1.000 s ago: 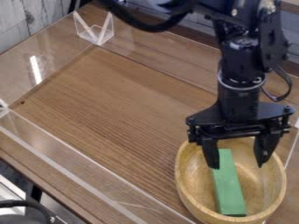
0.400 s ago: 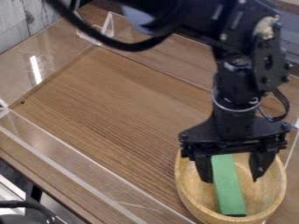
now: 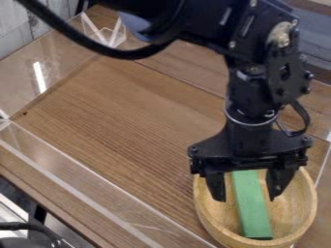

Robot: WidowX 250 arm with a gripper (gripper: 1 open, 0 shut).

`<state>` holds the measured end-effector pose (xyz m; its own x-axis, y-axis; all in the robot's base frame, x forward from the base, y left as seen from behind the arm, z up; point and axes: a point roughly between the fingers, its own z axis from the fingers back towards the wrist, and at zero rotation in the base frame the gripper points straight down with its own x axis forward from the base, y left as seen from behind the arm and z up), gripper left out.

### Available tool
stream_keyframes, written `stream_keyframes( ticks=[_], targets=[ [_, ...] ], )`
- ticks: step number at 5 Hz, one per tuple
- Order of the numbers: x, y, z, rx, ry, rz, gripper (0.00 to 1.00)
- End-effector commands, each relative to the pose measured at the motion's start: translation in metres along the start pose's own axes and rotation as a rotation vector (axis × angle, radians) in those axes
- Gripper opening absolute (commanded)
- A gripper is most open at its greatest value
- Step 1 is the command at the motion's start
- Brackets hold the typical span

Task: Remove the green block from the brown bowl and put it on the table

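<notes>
A bright green block (image 3: 254, 207) lies flat inside the light tan brown bowl (image 3: 210, 215) at the lower right of the wood-grain table (image 3: 116, 107). My black gripper (image 3: 246, 185) hangs open directly over the bowl. One finger (image 3: 211, 187) stands left of the block's upper end, the other (image 3: 281, 182) right of it. The fingers straddle the block without closing on it. The block's far end is partly hidden by the gripper body.
Low clear acrylic walls (image 3: 52, 160) border the table along the left and front. A clear folded bracket (image 3: 101, 37) stands at the back left. The black arm (image 3: 195, 24) reaches in from the top of the view.
The gripper has come lower over the bowl and shifted slightly left, its open fingers now reaching down on both sides of the green block. The block has not moved.
</notes>
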<state>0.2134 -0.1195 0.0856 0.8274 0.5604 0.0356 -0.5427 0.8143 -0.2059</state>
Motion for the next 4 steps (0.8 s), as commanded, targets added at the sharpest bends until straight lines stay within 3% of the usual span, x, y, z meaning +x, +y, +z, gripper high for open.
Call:
stream_keyframes(
  ticks=[1,3,4],
  targets=[
    [0.013,-0.008,-0.002,-0.039,-0.04,0.02,1.0],
    [0.017,-0.018,-0.014,-0.012,-0.02,0.033,1.0],
    [0.012,-0.022,-0.03,0.003,-0.024,0.11,1.0]
  ],
)
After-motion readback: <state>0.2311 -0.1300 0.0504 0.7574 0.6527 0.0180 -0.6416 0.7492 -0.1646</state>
